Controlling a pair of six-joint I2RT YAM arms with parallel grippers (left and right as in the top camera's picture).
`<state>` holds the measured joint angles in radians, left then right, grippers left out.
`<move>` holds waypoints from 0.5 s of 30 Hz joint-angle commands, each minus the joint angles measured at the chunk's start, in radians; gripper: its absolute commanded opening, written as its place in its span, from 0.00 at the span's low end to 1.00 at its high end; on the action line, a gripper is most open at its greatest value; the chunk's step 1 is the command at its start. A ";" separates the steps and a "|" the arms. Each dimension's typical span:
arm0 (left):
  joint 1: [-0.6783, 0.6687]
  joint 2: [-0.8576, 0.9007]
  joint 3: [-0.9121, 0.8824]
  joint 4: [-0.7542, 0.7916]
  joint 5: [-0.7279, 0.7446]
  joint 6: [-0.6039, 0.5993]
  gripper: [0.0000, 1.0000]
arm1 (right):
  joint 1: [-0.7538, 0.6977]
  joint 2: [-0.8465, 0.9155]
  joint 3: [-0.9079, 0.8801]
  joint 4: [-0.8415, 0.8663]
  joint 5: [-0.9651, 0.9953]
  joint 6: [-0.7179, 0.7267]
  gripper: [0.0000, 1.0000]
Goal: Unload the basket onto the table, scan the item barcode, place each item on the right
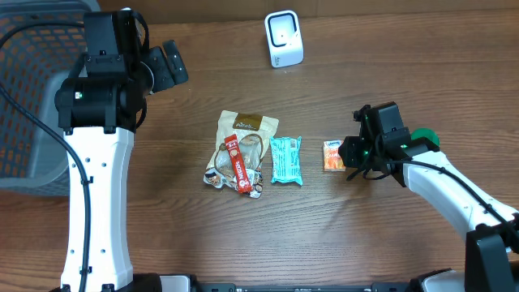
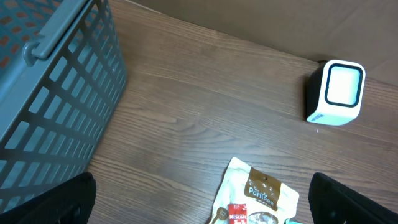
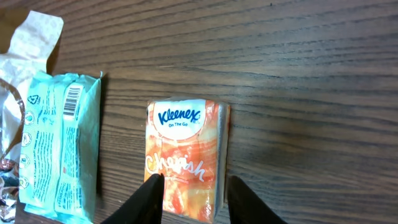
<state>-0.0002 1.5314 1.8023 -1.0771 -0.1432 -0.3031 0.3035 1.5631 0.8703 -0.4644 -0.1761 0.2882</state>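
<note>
A small orange Kleenex tissue pack (image 1: pixel 333 155) (image 3: pixel 186 158) lies flat on the wooden table. My right gripper (image 1: pixel 354 154) (image 3: pixel 194 180) hovers at its near end, open. One finger overlaps the pack's left edge and the other stands just off its right edge. A white barcode scanner (image 1: pixel 284 38) (image 2: pixel 336 93) stands at the back of the table. My left gripper (image 2: pixel 199 211) is wide open and empty, held high at the back left, over the bare wood before the scanner.
A teal packet (image 1: pixel 285 159) (image 3: pixel 59 146) lies left of the tissue pack. Beside it lie a brown-and-white pouch (image 1: pixel 247 134) (image 2: pixel 258 193) and a red Nescafe stick (image 1: pixel 237 165) (image 2: pixel 237 213). A grey mesh basket (image 1: pixel 32 97) (image 2: pixel 50 93) stands at the far left.
</note>
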 commanded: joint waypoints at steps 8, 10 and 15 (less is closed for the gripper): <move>0.000 -0.015 0.016 0.003 -0.002 0.019 1.00 | 0.004 0.001 -0.002 0.002 0.029 -0.004 0.44; 0.000 -0.015 0.016 0.003 -0.002 0.019 1.00 | 0.004 0.001 -0.002 0.005 0.029 -0.004 0.44; 0.000 -0.015 0.016 0.003 -0.002 0.019 1.00 | 0.004 0.001 -0.002 0.016 0.029 -0.005 0.45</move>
<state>-0.0002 1.5314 1.8023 -1.0771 -0.1432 -0.3027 0.3035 1.5631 0.8703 -0.4580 -0.1562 0.2874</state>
